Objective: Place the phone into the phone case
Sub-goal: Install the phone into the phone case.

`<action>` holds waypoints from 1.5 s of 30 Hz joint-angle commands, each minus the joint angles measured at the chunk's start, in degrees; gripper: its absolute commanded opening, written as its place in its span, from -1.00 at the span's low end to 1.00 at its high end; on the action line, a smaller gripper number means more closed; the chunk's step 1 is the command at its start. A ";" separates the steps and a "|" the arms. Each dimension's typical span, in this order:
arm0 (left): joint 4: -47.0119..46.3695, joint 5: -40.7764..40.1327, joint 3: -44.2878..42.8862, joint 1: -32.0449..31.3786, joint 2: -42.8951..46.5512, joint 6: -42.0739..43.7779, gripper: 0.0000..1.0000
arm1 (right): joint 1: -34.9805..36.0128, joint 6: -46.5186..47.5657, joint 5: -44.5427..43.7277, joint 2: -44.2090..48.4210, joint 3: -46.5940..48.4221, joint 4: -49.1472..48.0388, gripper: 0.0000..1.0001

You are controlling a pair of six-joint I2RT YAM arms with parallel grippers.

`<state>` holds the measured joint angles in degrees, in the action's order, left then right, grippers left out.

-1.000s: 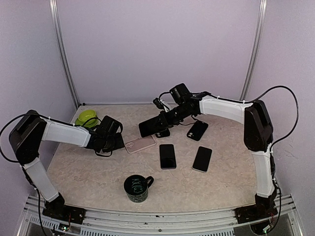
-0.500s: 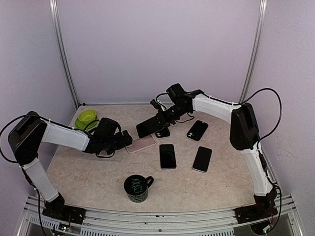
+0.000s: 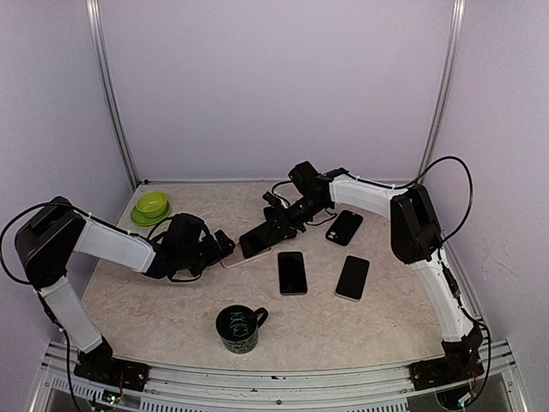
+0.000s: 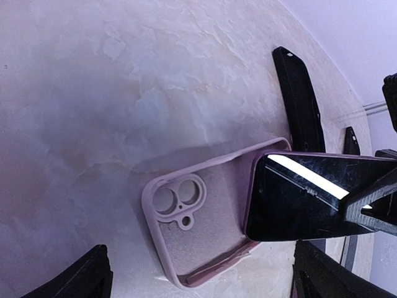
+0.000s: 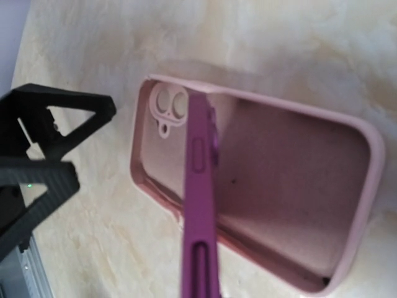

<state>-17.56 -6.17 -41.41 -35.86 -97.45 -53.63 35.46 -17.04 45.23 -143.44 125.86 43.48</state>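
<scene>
Phone (image 4: 301, 202) covers case (image 4: 183, 248) end

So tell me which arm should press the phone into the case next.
Right. The right fingers are shut on the phone, tilted with one end over the case. The left fingers stand open by the case, holding nothing.

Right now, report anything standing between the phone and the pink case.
Nothing visible does. The phone, pinched in the right gripper, hangs tilted over the pink case, whose hollow lies bare. The left gripper stands open at the case's camera end, not covering it.
</scene>
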 commanded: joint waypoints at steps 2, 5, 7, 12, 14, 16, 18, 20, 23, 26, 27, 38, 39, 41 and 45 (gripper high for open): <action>-1.72 -0.18 -1.42 -1.59 -1.92 -1.42 0.98 | -0.92 -0.40 2.68 -1.06 2.06 1.01 -1.00; -1.05 -0.34 -3.32 -2.30 -3.38 -1.50 0.98 | -0.93 -0.86 3.33 -0.83 1.51 1.02 -1.00; -0.76 -0.51 -4.26 -2.65 -4.43 -1.55 0.98 | -0.92 -1.45 3.87 -0.63 0.49 0.48 -1.00; 0.01 -0.79 -5.93 -2.82 -6.52 -1.45 0.98 | -0.44 -2.72 5.24 -0.04 -1.51 0.39 -1.00; 0.40 -1.09 -6.36 -2.82 -6.91 -1.39 0.98 | 0.24 -3.10 4.62 0.96 -2.83 0.21 -1.00; 0.49 -1.27 -6.65 -2.82 -7.04 -1.30 0.98 | 1.02 -3.69 4.12 2.11 -4.30 -0.37 -1.00; 0.78 -1.38 -7.04 -2.66 -7.05 -0.93 0.98 | 1.89 -4.15 3.75 3.10 -5.29 -0.65 -1.00; 1.04 -1.47 -7.19 -2.55 -6.97 -0.65 0.98 | 2.67 -4.95 3.43 3.57 -5.81 -1.03 -1.00; 1.04 -1.99 -7.26 -2.40 -6.79 -0.44 0.98 | 3.10 -7.20 3.56 3.37 -6.00 -1.99 -1.00; 1.32 -1.84 -7.77 -2.20 -7.12 -0.26 0.98 | 3.09 -9.52 3.60 2.36 -5.46 -3.26 -1.00; 1.61 -1.83 -7.99 -2.12 -7.28 -0.19 0.98 | 3.07 -10.11 3.40 1.51 -4.50 -2.83 -1.00; 1.27 -2.46 -8.67 -2.28 -8.76 -0.14 0.98 | 1.91 -14.10 8.39 -3.17 -2.32 -3.25 -1.00; 1.36 -2.36 -8.83 -2.35 -9.09 -0.20 0.98 | 1.87 -14.10 8.49 -3.23 -2.44 -3.40 -1.00; 1.57 -2.54 -9.17 -2.45 -9.46 -0.14 0.98 | 1.81 -14.15 9.41 -3.61 -2.48 -3.47 -1.00; 1.96 -3.44 -9.81 -2.88 -9.92 -0.08 0.98 | 1.72 -14.46 9.71 -4.38 -2.38 -3.05 -1.00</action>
<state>-16.91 -8.62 -49.91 -38.33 -105.69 -54.37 36.84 -30.76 52.80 -145.23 122.78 38.39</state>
